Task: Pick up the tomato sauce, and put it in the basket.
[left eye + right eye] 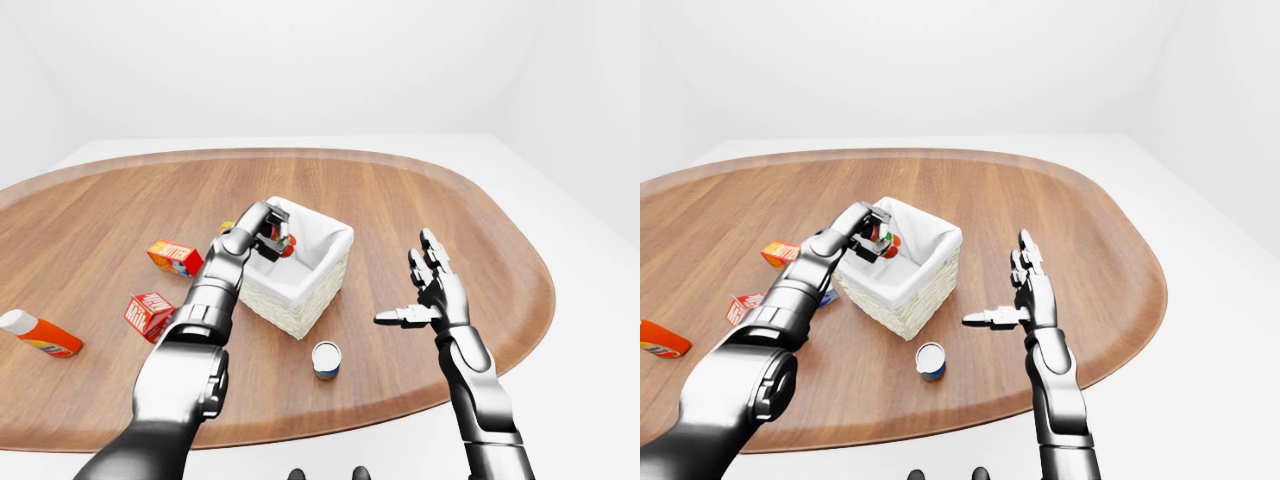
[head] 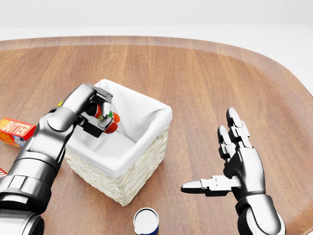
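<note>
Two steps make up this task, and the second is in hand. At the left of the left-eye view lie an orange bottle (image 1: 40,335) and two small red boxes (image 1: 150,314), well apart from the work. Next, the left hand (image 2: 95,115) pinches the tomato sauce (image 2: 108,121) between its fingers, holding it inside the mouth of the basket (image 2: 142,161), above the white lining and near the left rim. The next move, I judge, calls for spreading the fingers and lifting the hand up past that rim without snagging the cloth. A blue can (image 2: 146,222) stands just below the basket. Rightmost, the right hand (image 2: 230,171) hovers spread and empty over bare desk (image 2: 205,73), with open room around it.
</note>
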